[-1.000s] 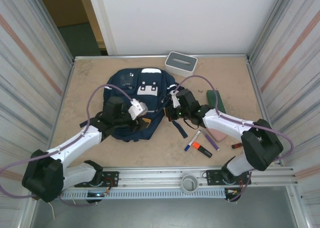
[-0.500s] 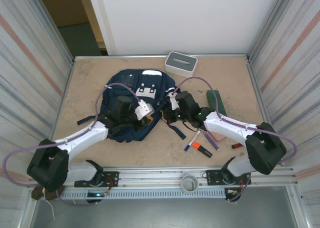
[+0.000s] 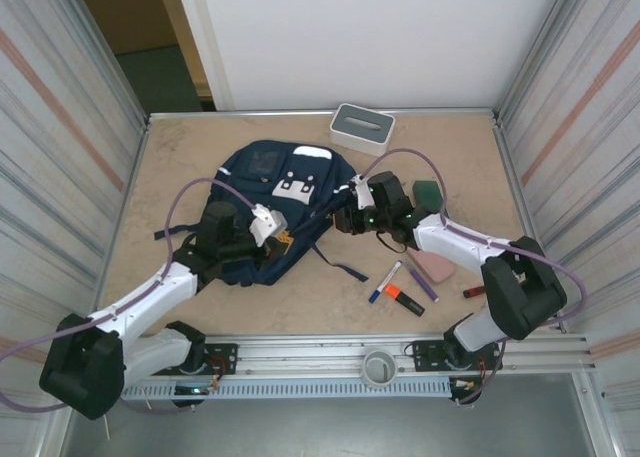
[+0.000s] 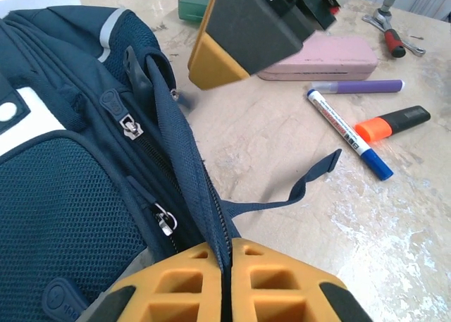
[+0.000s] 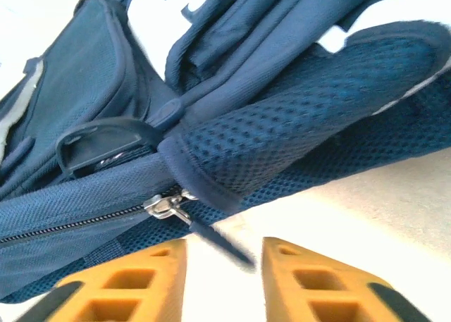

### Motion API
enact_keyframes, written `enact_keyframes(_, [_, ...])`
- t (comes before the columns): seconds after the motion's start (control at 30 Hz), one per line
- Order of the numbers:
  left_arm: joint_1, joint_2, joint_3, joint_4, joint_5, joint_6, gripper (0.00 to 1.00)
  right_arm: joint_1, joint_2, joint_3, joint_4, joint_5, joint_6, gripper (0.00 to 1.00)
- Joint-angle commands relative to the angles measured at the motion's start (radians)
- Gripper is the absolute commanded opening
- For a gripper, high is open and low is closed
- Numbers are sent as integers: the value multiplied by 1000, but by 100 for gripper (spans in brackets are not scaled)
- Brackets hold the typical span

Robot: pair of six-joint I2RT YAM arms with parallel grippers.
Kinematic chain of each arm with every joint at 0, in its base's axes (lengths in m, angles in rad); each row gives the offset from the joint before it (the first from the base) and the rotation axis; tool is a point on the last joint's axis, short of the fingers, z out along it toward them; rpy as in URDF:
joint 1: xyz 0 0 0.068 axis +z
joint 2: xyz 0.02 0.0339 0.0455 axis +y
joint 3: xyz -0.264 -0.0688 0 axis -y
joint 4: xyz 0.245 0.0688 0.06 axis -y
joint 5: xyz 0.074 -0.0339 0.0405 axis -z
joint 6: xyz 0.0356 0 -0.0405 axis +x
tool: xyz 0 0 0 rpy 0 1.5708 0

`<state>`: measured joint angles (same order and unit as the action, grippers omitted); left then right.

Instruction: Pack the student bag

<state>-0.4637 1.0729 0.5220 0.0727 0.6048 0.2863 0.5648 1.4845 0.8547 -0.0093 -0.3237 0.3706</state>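
The student bag (image 3: 262, 182) is a navy backpack with white patches, lying left of the table's centre. My left gripper (image 3: 276, 239) is at its near right edge and is shut on the zipper seam. In the left wrist view the orange jaws (image 4: 227, 250) pinch that seam of the bag (image 4: 77, 174). My right gripper (image 3: 346, 218) is at the bag's right side, open. In the right wrist view (image 5: 222, 255) a dark zipper pull tab (image 5: 220, 242) hangs loose between the fingers, below the metal slider (image 5: 164, 206) of the bag (image 5: 296, 132).
A white-grey box (image 3: 362, 127) stands at the back. Right of the bag lie a green flat item (image 3: 430, 192), a pink case (image 3: 436, 267), a blue-capped marker (image 3: 384, 281), a purple pen (image 3: 421, 282), an orange highlighter (image 3: 404, 299) and a red-handled tool (image 3: 473, 292). A loose strap (image 4: 310, 184) trails on the table.
The left arm has drawn back to the left with the seam, and the bag's near end has shifted left. The right gripper has moved slightly up and right along the bag's side.
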Motion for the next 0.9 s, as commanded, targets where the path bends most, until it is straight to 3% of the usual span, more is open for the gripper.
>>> enact_keyframes(0.0, [13,23,23,70,68,-17,0,-48,-72,-21,-16,-115,15,42])
enact_keyframes(0.13, [4,63,20,100,92,-33,0,-145,-44,-40,56,-141,244,52])
enact_keyframes(0.27, [0,72,15,105,92,-35,0,-161,57,-3,97,-88,333,66])
enact_keyframes(0.47, [0,94,3,135,71,-60,4,-156,243,89,186,-121,387,67])
enact_keyframes(0.53, [-5,109,2,135,40,-92,10,-149,273,99,185,-121,376,61])
enact_keyframes(0.7, [-21,86,0,71,-103,-222,42,-124,291,66,138,-73,320,29])
enact_keyframes(0.87, [-20,16,-11,2,-278,-354,56,-65,293,32,103,-55,285,16])
